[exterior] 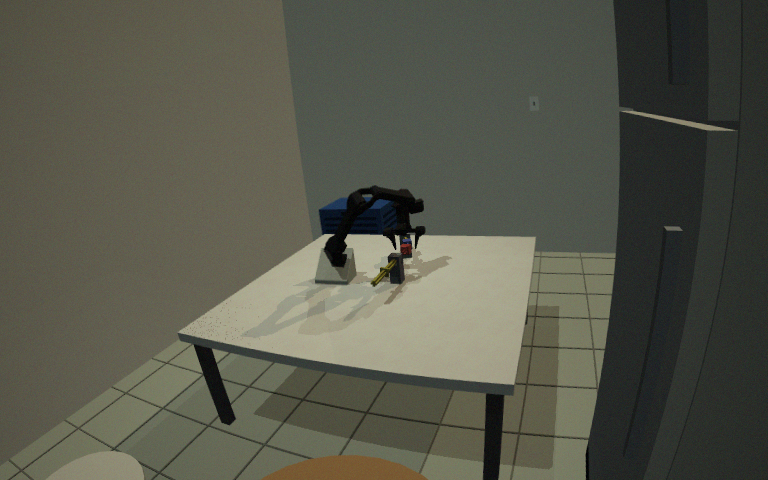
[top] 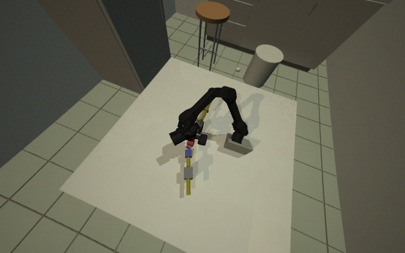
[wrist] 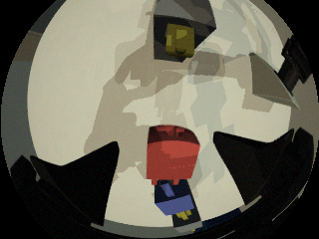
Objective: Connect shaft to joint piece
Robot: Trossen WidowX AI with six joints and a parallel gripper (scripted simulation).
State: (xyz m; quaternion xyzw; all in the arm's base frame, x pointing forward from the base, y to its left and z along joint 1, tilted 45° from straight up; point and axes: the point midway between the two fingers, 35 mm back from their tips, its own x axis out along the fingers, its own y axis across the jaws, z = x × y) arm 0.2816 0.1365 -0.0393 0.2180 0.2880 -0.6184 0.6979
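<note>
The red joint piece (top: pixel 190 143) (exterior: pixel 406 249) (wrist: pixel 172 159) is hinged to the blue part (top: pixel 187 153) (wrist: pixel 176 205) on the first yellow shaft (top: pixel 187 186), which its grey block (top: pixel 188 173) holds. In the wrist view its opening faces the second shaft's end; I cannot tell if it is exactly in line. The second yellow shaft (top: pixel 204 114) (exterior: pixel 382 275) (wrist: pixel 180 40) sits in the second block (exterior: pixel 396 268) (wrist: pixel 184 10), with a gap between its end and the joint piece. My gripper (exterior: pixel 405 247) (wrist: pixel 167 142) is wide open and empty, its fingers spread either side of the joint piece.
The arm's grey base block (top: pixel 238 146) (exterior: pixel 335 268) stands beside the shafts on the white table (top: pixel 134 178) (exterior: pixel 453 339). A stool (top: pixel 212 11) and a white bin (top: pixel 262 65) stand on the floor past the table's edge.
</note>
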